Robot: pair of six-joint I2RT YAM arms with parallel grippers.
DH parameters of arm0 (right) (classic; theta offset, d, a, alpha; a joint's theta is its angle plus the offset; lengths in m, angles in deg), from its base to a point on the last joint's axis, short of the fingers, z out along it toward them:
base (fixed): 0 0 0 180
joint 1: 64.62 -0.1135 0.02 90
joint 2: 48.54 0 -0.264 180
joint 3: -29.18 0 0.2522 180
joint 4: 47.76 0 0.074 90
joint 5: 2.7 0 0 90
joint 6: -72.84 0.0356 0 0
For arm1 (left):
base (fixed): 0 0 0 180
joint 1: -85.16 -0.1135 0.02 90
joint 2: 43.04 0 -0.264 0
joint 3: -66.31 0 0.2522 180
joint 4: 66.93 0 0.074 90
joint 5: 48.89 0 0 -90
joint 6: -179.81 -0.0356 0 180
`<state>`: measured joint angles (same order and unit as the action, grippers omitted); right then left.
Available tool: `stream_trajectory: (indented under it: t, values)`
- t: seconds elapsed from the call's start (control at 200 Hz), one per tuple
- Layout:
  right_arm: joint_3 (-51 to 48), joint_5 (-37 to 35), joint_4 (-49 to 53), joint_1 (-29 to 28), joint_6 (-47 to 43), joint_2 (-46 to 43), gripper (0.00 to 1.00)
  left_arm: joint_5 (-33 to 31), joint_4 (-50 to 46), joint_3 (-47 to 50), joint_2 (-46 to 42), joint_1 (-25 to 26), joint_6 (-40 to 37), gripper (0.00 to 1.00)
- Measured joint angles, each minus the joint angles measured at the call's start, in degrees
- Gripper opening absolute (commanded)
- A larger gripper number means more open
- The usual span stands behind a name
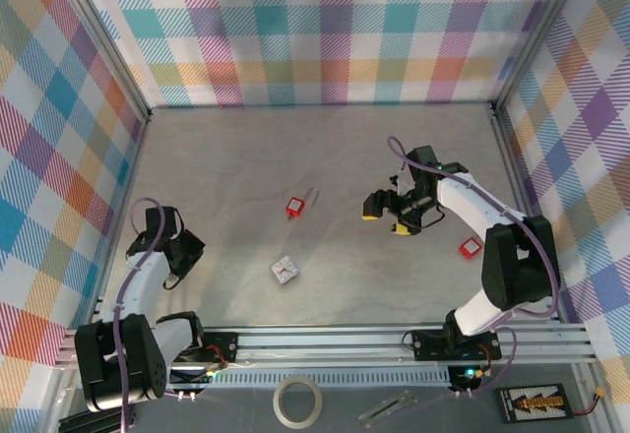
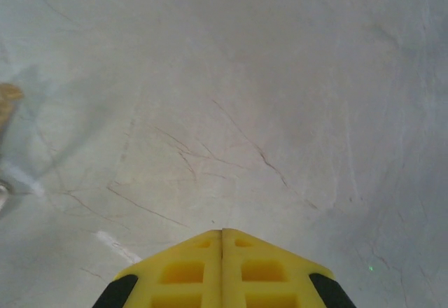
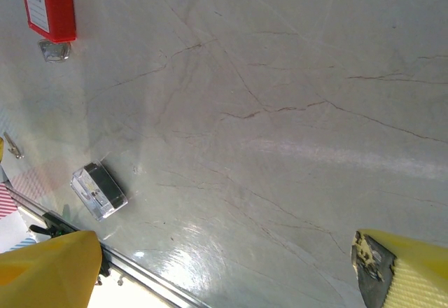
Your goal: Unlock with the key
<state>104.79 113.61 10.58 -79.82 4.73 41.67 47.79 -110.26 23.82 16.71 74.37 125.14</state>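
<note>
A red padlock (image 1: 293, 206) lies flat near the middle of the table, its thin metal shackle (image 1: 313, 197) pointing away to the right. In the right wrist view the padlock (image 3: 47, 7) sits at the top left, with a small metal piece (image 3: 54, 50) at its lower end that may be the key. My right gripper (image 1: 386, 218) hangs open to the right of the padlock, apart from it, and its yellow fingers (image 3: 49, 269) hold nothing. My left gripper (image 1: 180, 261) rests at the table's left side, its yellow jaws (image 2: 222, 232) shut on nothing over bare table.
A small clear box (image 1: 285, 271) lies in front of the padlock, and shows again in the right wrist view (image 3: 98, 190). A small red and white item (image 1: 469, 247) lies beside the right arm. Checked walls close the table on three sides, and a metal rail (image 1: 325, 340) runs along the near edge.
</note>
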Motion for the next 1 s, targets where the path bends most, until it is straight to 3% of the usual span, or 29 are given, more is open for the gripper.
stream_trajectory:
  t: [0.105,0.175,0.215,0.275,0.32,0.52,0.68,1.0]
  values:
    - [0.0,0.0,0.0,0.0,0.3,0.0,0.92,0.3,-0.3,0.0,-0.8,1.2,-0.5,0.0]
    - [0.0,0.1,0.1,0.0,0.3,0.0,0.93,-0.3,-1.2,0.0,-2.3,1.2,-0.3,0.4]
    - [0.0,0.1,0.2,0.0,0.3,0.0,0.93,-1.0,-2.3,-0.2,-3.2,1.0,-0.2,0.57]
    - [0.0,0.1,0.3,0.0,0.1,0.0,0.93,-2.9,-4.4,-0.7,-4.1,0.4,0.5,0.77]
    - [0.0,0.1,0.8,0.0,-0.1,0.0,0.93,-4.3,-5.7,-1.1,-4.5,-0.5,1.3,0.81]
    - [1.4,0.1,3.7,0.0,-1.0,0.0,0.93,-6.4,-6.5,0.9,-4.4,-12.9,4.5,0.84]
    - [3.2,0.3,4.9,0.0,-1.5,0.0,0.93,-7.8,-6.4,2.6,-2.4,-17.2,5.0,0.83]
    - [3.5,1.0,4.9,0.0,-1.5,0.0,0.93,-8.5,-6.7,1.3,3.8,-20.7,3.6,0.58]
